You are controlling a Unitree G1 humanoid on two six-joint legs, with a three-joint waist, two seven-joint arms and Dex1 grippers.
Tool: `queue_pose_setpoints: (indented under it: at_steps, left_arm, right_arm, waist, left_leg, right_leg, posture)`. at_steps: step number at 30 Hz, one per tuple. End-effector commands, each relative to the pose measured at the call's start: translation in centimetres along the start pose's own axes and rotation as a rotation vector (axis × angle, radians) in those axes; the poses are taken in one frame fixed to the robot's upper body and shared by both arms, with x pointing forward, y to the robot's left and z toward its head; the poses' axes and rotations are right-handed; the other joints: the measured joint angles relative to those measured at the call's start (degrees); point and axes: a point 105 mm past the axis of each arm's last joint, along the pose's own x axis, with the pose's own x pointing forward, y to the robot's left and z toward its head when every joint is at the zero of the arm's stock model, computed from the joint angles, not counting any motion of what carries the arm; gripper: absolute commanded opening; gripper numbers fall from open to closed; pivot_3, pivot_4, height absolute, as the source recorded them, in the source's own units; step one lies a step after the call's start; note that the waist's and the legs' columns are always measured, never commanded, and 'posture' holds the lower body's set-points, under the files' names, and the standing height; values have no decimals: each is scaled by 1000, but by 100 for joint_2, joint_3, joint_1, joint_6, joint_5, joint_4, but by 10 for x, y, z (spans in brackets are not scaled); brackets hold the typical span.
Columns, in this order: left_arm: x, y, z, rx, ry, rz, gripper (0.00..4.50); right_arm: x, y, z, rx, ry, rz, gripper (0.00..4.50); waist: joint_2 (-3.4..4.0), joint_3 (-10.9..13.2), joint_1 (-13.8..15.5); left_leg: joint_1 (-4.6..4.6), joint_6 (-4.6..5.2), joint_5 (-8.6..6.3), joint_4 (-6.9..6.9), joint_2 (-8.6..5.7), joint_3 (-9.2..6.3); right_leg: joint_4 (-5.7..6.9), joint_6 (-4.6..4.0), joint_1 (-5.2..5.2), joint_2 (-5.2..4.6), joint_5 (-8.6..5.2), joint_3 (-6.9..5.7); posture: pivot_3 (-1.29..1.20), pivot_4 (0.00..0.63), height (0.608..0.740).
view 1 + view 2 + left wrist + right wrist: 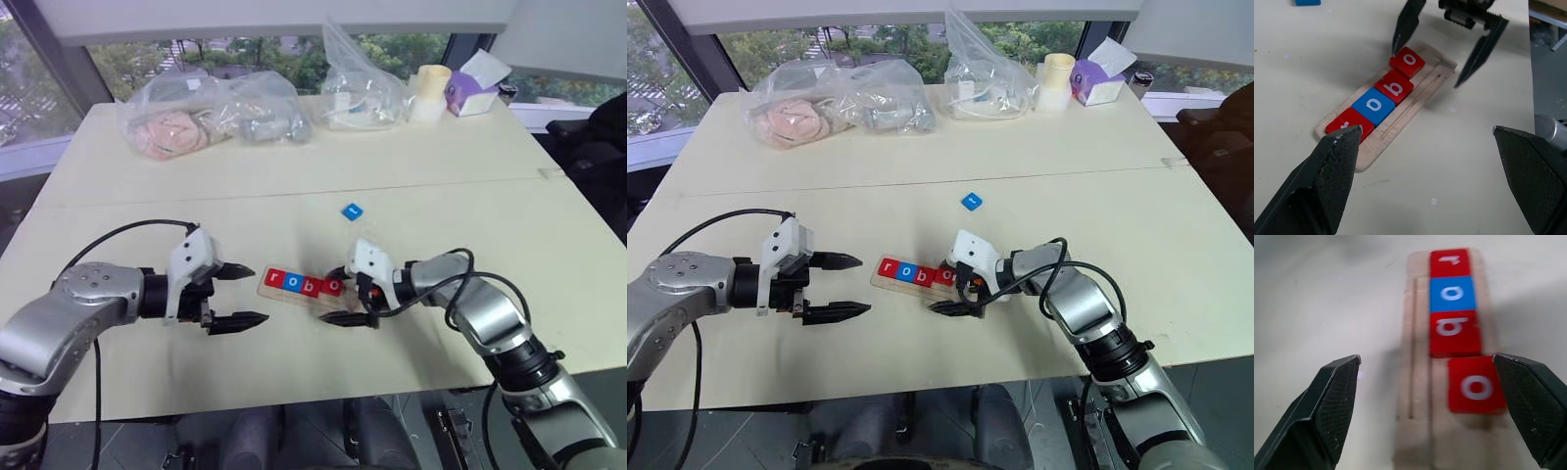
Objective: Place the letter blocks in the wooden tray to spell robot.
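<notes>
Pale cream table (147, 186); daylight through wide windows (255, 49) behind; green trees (392, 44) outside

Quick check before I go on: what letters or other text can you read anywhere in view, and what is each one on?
"r" on the first red block in the wooden tray.
"o" on the blue block.
"b" on the next red block.
"o" on the last red block, sitting slightly askew.
Loose blue block on the table: letter too small to read.

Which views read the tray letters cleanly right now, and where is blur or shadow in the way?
Left wrist view: the letter blocks in the wooden tray are sharp, the r tile partly behind a finger. Right wrist view: soft focus, letters readable. Head views: tiles small; the right gripper covers the tray's end and casts a shadow there.
</notes>
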Motion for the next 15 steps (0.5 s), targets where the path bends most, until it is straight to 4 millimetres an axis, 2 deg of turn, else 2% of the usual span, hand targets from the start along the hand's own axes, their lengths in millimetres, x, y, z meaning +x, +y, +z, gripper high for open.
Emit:
queue_pose_setpoints:
  at_steps: [1,5,9,15]
  left_arm:
    - [0,-3,5,27,-9,-7,4500]
    - [0,-3,3,23,-8,-5,4500]
    - [1,-3,3,21,-12,0,4500]
    - [3,-3,3,23,-17,0,4500]
  right_arm:
    - [1,8,11,-21,-39,26,4431]
    - [0,7,17,-23,-59,16,4431]
    - [-7,-8,28,-25,-102,-57,4431]
    - [-9,-10,14,-6,-56,-63,4431]
  waist:
    - [0,0,1]
    - [-1,0,0]
    - [0,0,-1]
    - [-1,-1,7]
  left_leg:
    - [0,0,0,0,0,0]
    - [0,0,0,0,0,0]
    - [0,0,0,0,0,0]
    - [0,0,0,0,0,0]
  right_leg:
    - [0,0,0,0,0,0]
    - [0,0,0,0,0,0]
    - [0,0,0,0,0,0]
    - [0,0,0,0,0,0]
  posture:
    - [0,150,740]
    - [0,150,740]
    - [0,150,740]
    - [0,150,740]
